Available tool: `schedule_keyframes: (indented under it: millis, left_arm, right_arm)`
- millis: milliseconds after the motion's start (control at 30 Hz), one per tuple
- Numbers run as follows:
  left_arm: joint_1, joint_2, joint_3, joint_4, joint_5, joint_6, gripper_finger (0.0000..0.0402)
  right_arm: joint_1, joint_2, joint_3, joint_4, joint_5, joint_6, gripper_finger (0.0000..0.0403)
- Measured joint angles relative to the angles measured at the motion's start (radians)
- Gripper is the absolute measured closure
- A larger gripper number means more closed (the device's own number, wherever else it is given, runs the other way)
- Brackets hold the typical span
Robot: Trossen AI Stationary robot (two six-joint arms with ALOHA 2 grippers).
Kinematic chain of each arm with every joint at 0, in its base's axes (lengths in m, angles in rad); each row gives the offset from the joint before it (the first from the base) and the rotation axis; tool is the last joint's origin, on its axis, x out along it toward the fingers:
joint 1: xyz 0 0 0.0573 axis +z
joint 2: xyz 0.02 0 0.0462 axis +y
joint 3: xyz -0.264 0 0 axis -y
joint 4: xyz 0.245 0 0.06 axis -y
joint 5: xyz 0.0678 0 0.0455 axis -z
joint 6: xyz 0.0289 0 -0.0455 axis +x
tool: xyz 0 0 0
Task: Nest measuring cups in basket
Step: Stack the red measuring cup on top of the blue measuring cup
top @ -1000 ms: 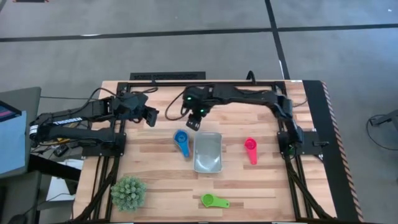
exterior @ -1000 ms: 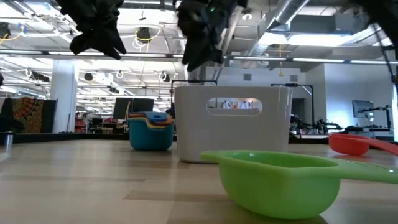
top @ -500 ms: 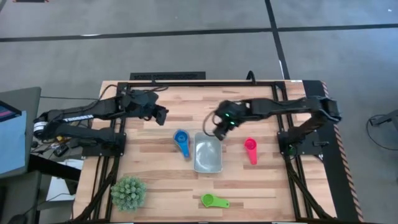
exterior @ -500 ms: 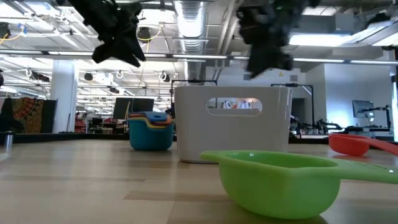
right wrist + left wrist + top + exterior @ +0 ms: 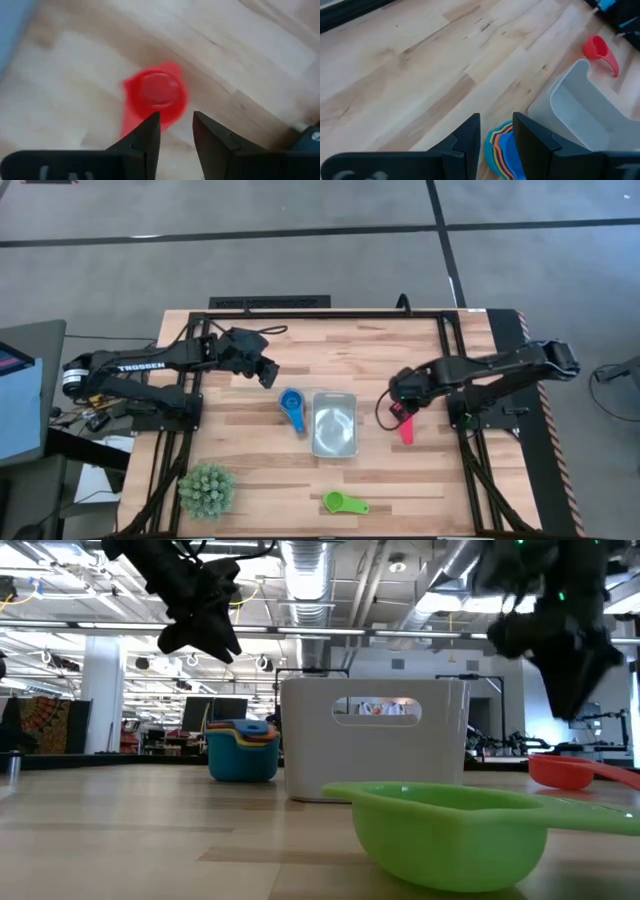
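High view shows the right gripper (image 5: 397,408) hanging over the pink cup (image 5: 403,421), fingers a narrow gap apart and empty, so the pick is at hand: it needs to drop and close on the bowl. The basket (image 5: 333,424) sits just left, empty. The left gripper (image 5: 268,373), also part open, hovers near the nested stack (image 5: 292,408).

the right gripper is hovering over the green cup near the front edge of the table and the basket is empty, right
Not quite. The right gripper hovers over the pink cup, right of the basket, as the high view and right wrist view show. The green cup lies alone near the front edge. The basket is empty.
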Motion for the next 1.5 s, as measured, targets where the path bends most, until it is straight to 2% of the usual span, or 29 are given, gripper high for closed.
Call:
schedule_keyframes:
  millis: [200,433,600,767,833,1000,1167,1333,1500]
  left_arm:
    - [0.000,0.000,0.000,-0.006,-0.018,0.002,0.0300]
    - [0.000,0.000,0.000,-0.012,-0.019,0.018,0.0300]
    - [0.000,0.000,0.000,-0.010,-0.019,0.017,0.0300]
    - [0.000,0.000,0.000,-0.014,0.001,0.006,0.0299]
    - [0.000,0.000,0.000,-0.016,0.020,0.001,0.0299]
    - [0.000,-0.017,0.000,-0.049,0.059,-0.001,0.0299]
    - [0.000,-0.075,0.000,-0.091,0.019,0.028,0.0299]
    - [0.000,-0.148,0.000,-0.117,-0.035,0.054,0.0299]
    - [0.000,-0.201,0.000,-0.142,-0.048,0.059,0.0299]
  right_arm:
    - [-0.073,-0.058,-0.177,0.145,-0.040,0.031,0.0233]
    - [-0.102,-0.022,-0.242,0.227,-0.061,0.023,0.0225]
    - [-0.112,0.027,-0.258,0.297,-0.091,-0.015,0.0265]
    - [-0.112,0.056,-0.234,0.375,-0.105,-0.023,0.0355]
    - [-0.112,0.063,-0.205,0.402,-0.102,-0.025,0.0386]
    - [-0.114,0.063,-0.072,0.385,-0.050,-0.026,0.0381]
    - [-0.152,0.083,0.101,0.316,-0.031,-0.078,0.0393]
    - [-0.194,0.183,0.296,0.244,-0.050,-0.174,0.0392]
    - [-0.197,0.350,0.499,0.236,-0.074,-0.280,0.0395]
